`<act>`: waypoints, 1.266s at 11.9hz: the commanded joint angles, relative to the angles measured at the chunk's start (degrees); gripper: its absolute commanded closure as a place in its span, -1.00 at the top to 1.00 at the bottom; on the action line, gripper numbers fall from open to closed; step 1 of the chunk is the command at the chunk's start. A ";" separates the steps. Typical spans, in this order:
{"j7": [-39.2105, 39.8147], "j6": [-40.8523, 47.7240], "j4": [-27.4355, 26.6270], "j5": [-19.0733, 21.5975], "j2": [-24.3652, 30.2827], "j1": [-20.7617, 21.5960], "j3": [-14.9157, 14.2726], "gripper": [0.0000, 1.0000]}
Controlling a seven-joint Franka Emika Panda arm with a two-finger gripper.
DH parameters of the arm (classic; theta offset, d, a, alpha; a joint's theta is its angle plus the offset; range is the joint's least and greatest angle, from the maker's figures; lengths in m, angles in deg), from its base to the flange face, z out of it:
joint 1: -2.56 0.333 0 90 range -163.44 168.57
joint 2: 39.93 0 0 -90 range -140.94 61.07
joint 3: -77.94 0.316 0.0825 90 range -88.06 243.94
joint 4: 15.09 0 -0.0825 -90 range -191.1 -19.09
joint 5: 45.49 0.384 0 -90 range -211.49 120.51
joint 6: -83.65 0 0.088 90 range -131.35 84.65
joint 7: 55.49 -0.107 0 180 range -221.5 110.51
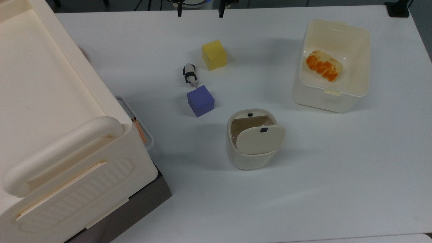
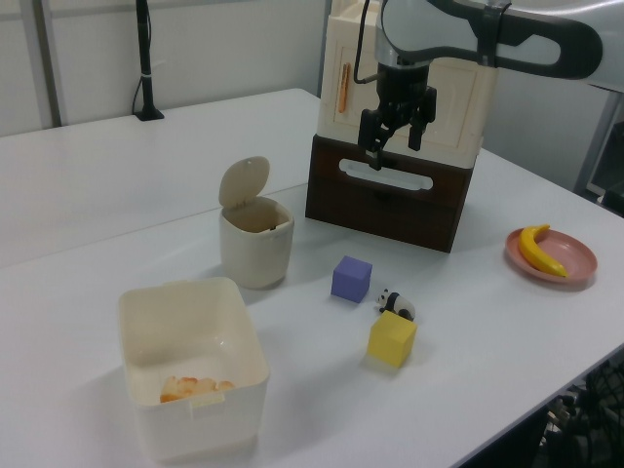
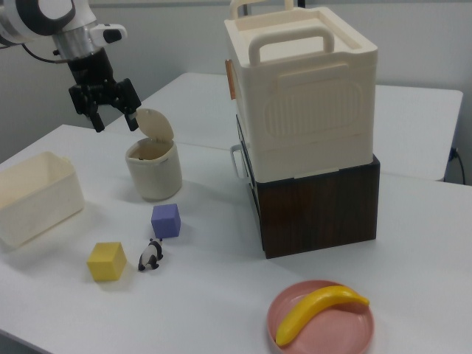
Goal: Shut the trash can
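White surface point(image 1: 337, 175). Purple cube point(image 1: 200, 100), panda figure point(image 1: 190, 74), yellow cube point(image 1: 214, 54) in a line mid-surface. Cream tub point(image 1: 332, 98) holding orange-topped bread point(image 1: 323, 65) near the top view's right edge. Big handled cream box point(image 3: 302, 88) on dark base point(image 3: 317, 206). Banana point(image 3: 318, 310) on pink plate point(image 3: 354, 332).
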 commanded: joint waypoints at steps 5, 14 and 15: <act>0.93 -1.53 -0.37 1.02 0.83 0.19 -0.42 1.00; 1.19 -1.53 0.42 0.41 0.74 0.02 -1.04 1.00; 1.19 -1.53 0.51 0.32 0.74 0.11 -1.39 1.00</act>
